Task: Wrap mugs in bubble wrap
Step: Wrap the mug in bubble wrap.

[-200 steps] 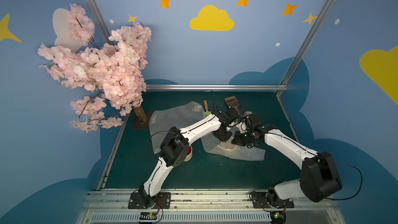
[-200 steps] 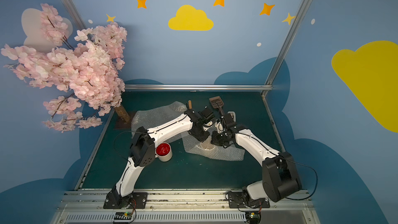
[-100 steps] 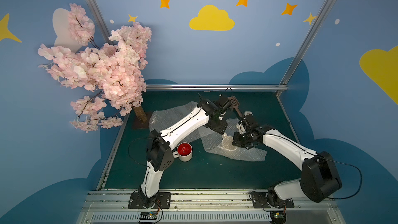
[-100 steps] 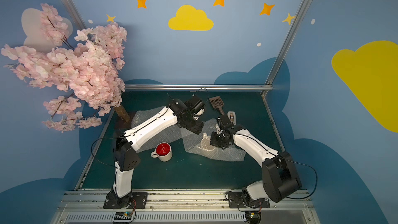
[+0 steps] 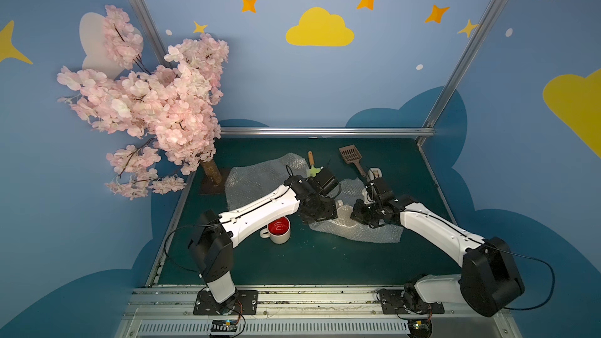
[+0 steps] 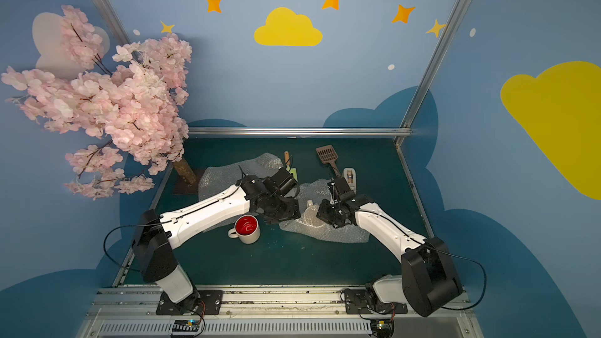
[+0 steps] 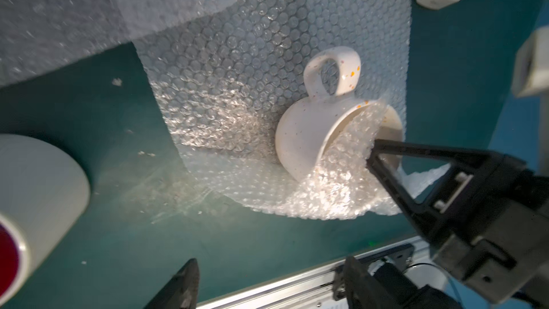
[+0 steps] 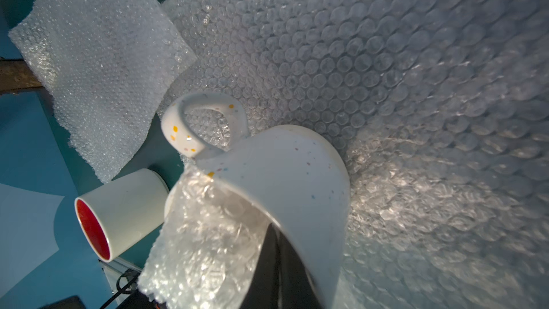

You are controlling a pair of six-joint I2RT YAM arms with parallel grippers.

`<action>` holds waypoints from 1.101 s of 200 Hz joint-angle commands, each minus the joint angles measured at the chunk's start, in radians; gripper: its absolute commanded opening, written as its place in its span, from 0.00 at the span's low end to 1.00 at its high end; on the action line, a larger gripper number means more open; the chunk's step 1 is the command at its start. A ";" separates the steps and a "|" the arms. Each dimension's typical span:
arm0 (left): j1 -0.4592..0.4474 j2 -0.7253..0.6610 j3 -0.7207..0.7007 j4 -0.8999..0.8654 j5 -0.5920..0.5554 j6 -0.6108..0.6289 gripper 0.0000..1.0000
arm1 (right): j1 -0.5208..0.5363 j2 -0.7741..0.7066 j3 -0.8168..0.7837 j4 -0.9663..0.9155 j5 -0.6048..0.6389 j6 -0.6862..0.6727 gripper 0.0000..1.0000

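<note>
The speckled mug (image 7: pixel 306 135) lies on its side on a sheet of bubble wrap (image 7: pixel 237 84). In a top view its handle points to the back of the table (image 5: pixel 292 265). The right gripper (image 7: pixel 372 151) is closed. It pinches a flap of the sheet and holds it up at the mug's open mouth, so part of the mug is covered.

The left gripper (image 7: pixel 267 285) is open, with nothing between its two fingers. It hangs over the green table near the speckled mug. The red mug (image 5: pixel 279 230) stands upright on the bare table beside the sheet, not on it. A second sheet (image 5: pixel 253 180) lies farther back, partly under the left arm.

The mug looks hard, smooth and a bit heavy. On its round side it will likely roll if pushed, and it could chip if it bumps the other mug. A good place to hold it is the thick wall at the mouth, or the handle loop.

The bubble wrap looks light, soft and floppy. It will probably spring open again once the pinch lets go, so the loose end needs tucking into the mouth. It is best taken by an edge or a corner. The squeeze should be gentle, or the bubbles may pop.
</note>
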 commanded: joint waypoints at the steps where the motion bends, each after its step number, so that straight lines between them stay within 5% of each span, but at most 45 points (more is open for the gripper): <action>1: -0.026 -0.019 -0.013 0.148 0.032 -0.221 0.75 | 0.005 -0.018 -0.018 0.011 0.042 0.035 0.00; 110: -0.114 0.095 -0.052 0.232 0.064 -0.535 0.66 | 0.007 -0.034 -0.026 -0.005 0.074 0.031 0.00; 220: -0.078 0.204 -0.013 0.241 0.039 -0.552 0.64 | 0.008 -0.049 -0.052 0.023 0.055 0.030 0.00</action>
